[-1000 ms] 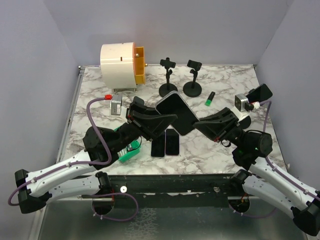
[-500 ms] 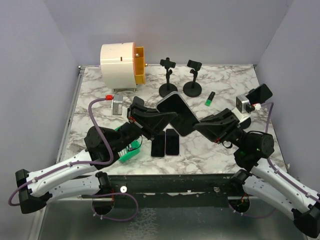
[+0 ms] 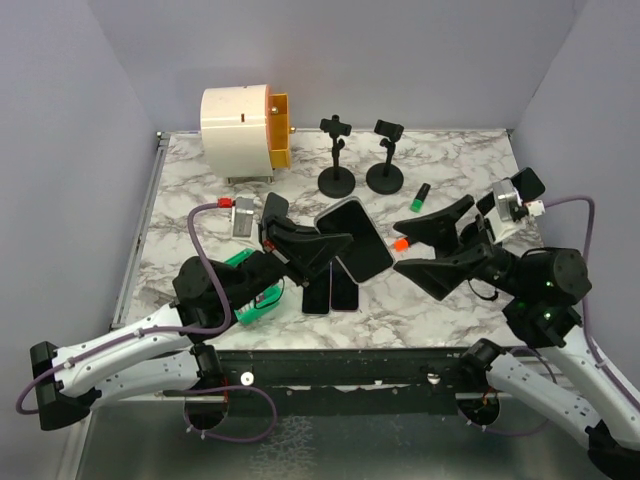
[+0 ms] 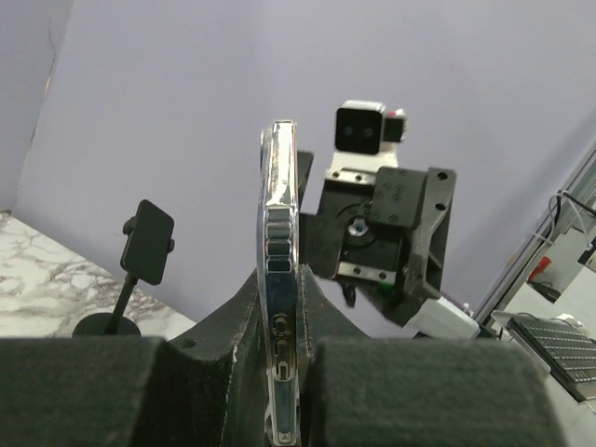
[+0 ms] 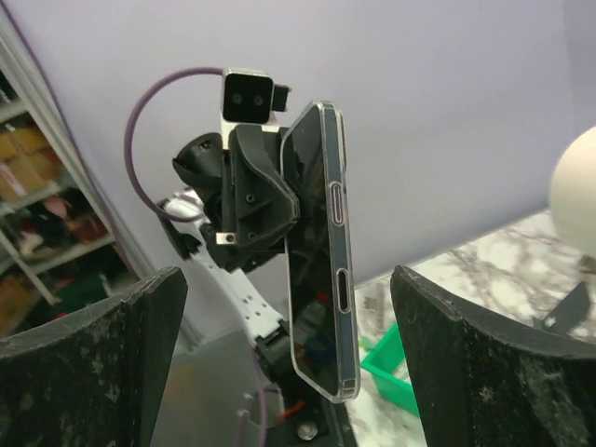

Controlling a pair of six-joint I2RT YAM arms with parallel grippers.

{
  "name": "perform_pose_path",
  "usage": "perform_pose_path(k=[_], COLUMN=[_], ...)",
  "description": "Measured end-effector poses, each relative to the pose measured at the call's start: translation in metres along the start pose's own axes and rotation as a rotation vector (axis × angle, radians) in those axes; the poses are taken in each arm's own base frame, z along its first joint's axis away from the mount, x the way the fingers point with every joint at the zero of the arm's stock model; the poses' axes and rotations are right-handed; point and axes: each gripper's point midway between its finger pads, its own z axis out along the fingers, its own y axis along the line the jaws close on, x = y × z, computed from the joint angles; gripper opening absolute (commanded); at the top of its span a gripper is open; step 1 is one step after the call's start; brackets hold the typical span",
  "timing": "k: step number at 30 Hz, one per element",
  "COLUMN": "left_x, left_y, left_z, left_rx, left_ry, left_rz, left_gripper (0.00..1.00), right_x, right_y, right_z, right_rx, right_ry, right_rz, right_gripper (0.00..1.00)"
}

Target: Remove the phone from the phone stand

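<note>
Phone (image 3: 353,238) over table (image 3: 180,190) centre, two flat phones (image 3: 330,290) beneath and nearer, two stands (image 3: 337,155) behind, drum (image 3: 243,122) back left, marker (image 3: 421,197) right of stands, bin (image 3: 258,303) front left, right gripper (image 3: 400,252) beside phone, apart

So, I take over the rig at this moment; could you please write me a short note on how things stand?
The left gripper has its jaws shut on the phone, held in the air.
The right gripper has its jaws wide open, facing the phone and apart from it.
Both phone stands at the back are empty.
Two other phones lie flat on the table.
Done: the phone is off its stand.
Left: probably to pass it to the right gripper.
</note>
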Motion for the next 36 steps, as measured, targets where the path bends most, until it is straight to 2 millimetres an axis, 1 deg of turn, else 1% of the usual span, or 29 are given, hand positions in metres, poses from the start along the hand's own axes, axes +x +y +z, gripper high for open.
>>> perform_pose_path(k=[3, 5, 8, 13, 17, 20, 23, 27, 31, 36], left_x=[0.000, 0.003, 0.011, 0.031, 0.050, 0.066, 0.076, 0.080, 0.078, 0.075], left_y=[-0.003, -0.006, -0.012, -0.023, -0.026, -0.022, -0.018, -0.017, -0.018, -0.019], left_z=[-0.006, -0.011, -0.017, -0.027, -0.029, -0.029, -0.029, -0.030, -0.029, -0.028], left_rx=[0.009, 0.026, 0.063, 0.139, 0.187, 0.194, 0.186, 0.188, 0.191, 0.196], left_ry=[0.014, 0.043, 0.095, 0.200, 0.276, 0.331, 0.364, 0.381, 0.377, 0.370], left_rz=[0.008, 0.022, 0.035, 0.043, 0.041, 0.036, 0.035, 0.038, 0.045, 0.052], left_gripper=[0.00, 0.00, 0.00, 0.00, 0.00, 0.00, 0.00, 0.00, 0.00, 0.00], right_x=[-0.008, -0.007, 0.006, 0.042, 0.056, 0.064, 0.069, 0.073, 0.077, 0.080], right_y=[0.007, 0.007, 0.002, -0.009, -0.006, -0.002, 0.000, 0.002, 0.003, 0.002], right_z=[-0.002, -0.004, -0.010, -0.019, -0.020, -0.022, -0.023, -0.024, -0.025, -0.026], right_rx=[0.027, 0.042, 0.062, 0.059, 0.009, -0.025, -0.049, -0.068, -0.081, -0.086], right_ry=[0.071, 0.132, 0.227, 0.381, 0.429, 0.448, 0.460, 0.465, 0.468, 0.469], right_rz=[-0.084, -0.129, -0.155, -0.113, -0.070, -0.034, -0.011, 0.008, 0.024, 0.036], right_gripper=[0.94, 0.94, 0.91, 0.89, 0.85, 0.80, 0.76, 0.67, 0.61, 0.49])
